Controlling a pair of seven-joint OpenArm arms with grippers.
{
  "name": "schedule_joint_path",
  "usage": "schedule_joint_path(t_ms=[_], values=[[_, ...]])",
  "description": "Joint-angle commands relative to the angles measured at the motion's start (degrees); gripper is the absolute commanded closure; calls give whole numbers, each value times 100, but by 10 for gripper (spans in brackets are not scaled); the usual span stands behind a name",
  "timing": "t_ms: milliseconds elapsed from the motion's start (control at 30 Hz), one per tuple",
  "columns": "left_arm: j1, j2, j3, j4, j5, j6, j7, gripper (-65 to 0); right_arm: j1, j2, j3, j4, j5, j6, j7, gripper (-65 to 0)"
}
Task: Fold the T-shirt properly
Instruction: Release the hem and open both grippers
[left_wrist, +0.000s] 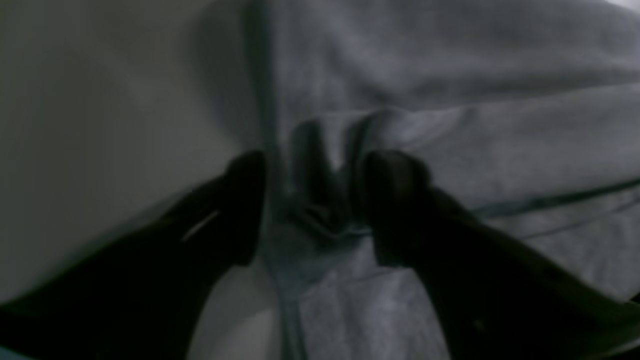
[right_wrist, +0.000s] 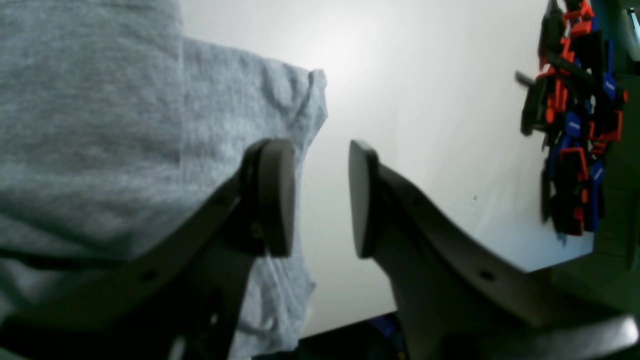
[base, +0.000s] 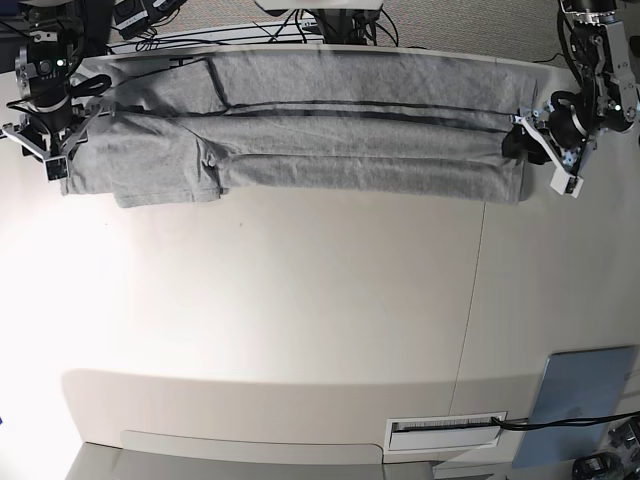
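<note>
While the T-shirt (base: 300, 140) is lying folded lengthwise across the far side of the table (base: 300, 320), the left gripper (left_wrist: 312, 200) is straddling a bunched edge, jaws spread, and the right gripper (right_wrist: 320, 200) is hovering parted beside the cloth's other end

T-shirt (base: 300, 140) stretched across the table's (base: 300, 320) far edge; pad (base: 585, 385) at near right corner.
</note>
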Motion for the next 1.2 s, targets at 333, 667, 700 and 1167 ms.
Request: schedule_joint_path(t_ms=[333, 667, 700, 1167], values=[[-28, -116, -59, -756, -1364, -358, 785, -345, 4, 96, 66, 79, -72, -46, 50, -189], [-28, -116, -59, -920, -2094, -509, 811, -29, 4, 96, 66, 79, -74, -46, 87, -189], [-31, -118, -59, -920, -2011, -507, 791, 0, 4, 96, 66, 79, -74, -46, 87, -189], [-295, -629, -59, -20, -426, 654, 1036, 0, 4, 96, 66, 79, -70, -46, 92, -189]])
